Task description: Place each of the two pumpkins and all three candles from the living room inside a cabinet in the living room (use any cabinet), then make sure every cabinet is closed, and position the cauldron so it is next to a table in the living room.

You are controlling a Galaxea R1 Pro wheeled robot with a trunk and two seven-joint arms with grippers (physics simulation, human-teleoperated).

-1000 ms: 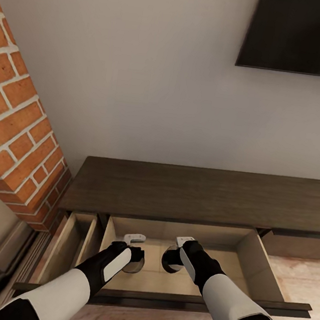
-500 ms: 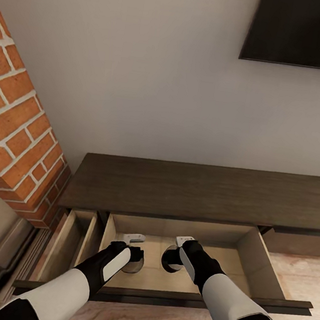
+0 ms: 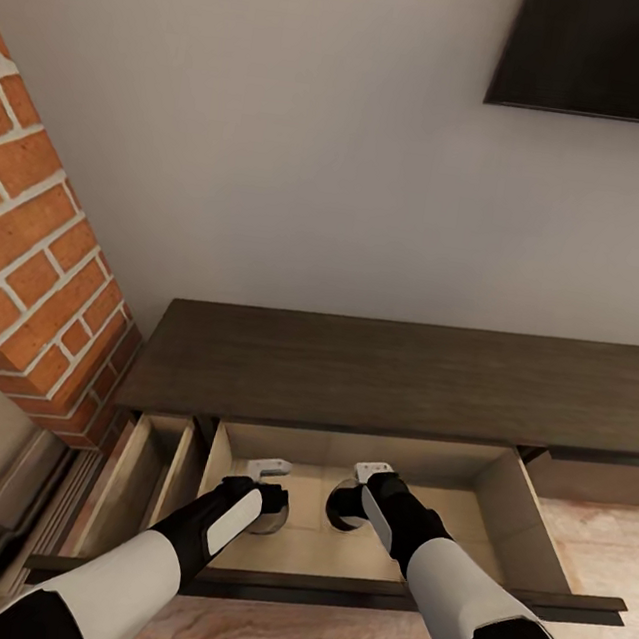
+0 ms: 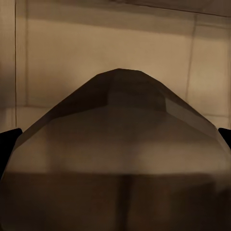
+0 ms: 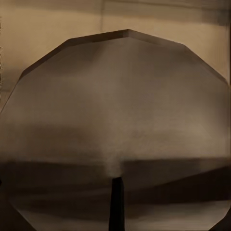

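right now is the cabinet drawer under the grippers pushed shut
No, in the head view the wide drawer of the cabinet is pulled out, its pale inside open beneath the left gripper and right gripper.

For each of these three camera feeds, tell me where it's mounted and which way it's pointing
Head view: on the robot's head, looking forward and down at the cabinet and its open drawer; both forearms show, left gripper and right gripper inside the drawer.
Left wrist view: near the left gripper, looking along its fingers at a tan faceted candle close up; dark fingertips at its sides.
Right wrist view: near the right gripper, facing another candle.
Shared: both wrist views show the drawer's pale inside behind a candle; the head view shows that drawer.
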